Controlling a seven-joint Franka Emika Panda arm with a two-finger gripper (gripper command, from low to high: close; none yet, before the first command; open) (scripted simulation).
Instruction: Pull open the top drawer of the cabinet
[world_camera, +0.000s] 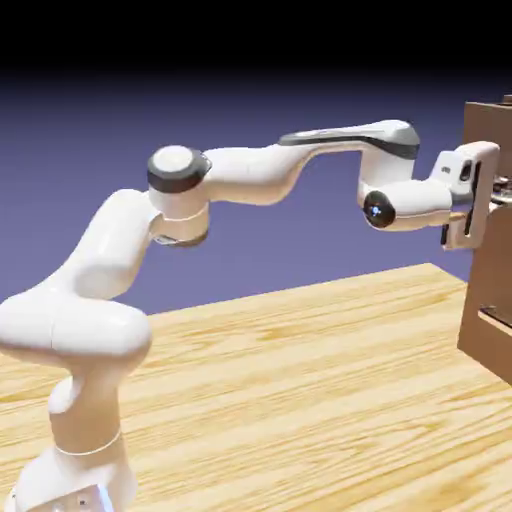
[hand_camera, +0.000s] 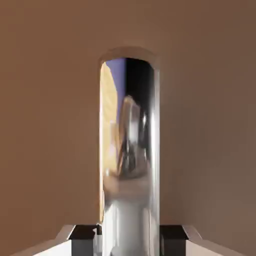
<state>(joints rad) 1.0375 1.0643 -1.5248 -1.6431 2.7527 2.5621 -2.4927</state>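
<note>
Currently: gripper (hand_camera: 128, 242) fingers clamped on handle (hand_camera: 131, 150) of top drawer (hand_camera: 50, 125), cabinet (world_camera: 490, 250). Recommended: pull straight outward from cabinet, grip square, no twisting.

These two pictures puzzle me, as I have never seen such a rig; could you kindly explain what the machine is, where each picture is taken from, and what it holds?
The white jointed machine is a robot arm in a rendered simulation, standing on a wooden table. The exterior view comes from a fixed camera beside it: the arm reaches right to a reddish-brown cabinet at the picture's edge, and its gripper meets the cabinet's front up high. The hand view comes from a camera on the hand, looking along the fingers. There the brown wood of the top drawer fills the picture, and the shiny upright bar is its handle, mirroring the room. The two fingertips sit close on either side of the bar, apparently gripping it. Nothing else shows on the table.
</note>
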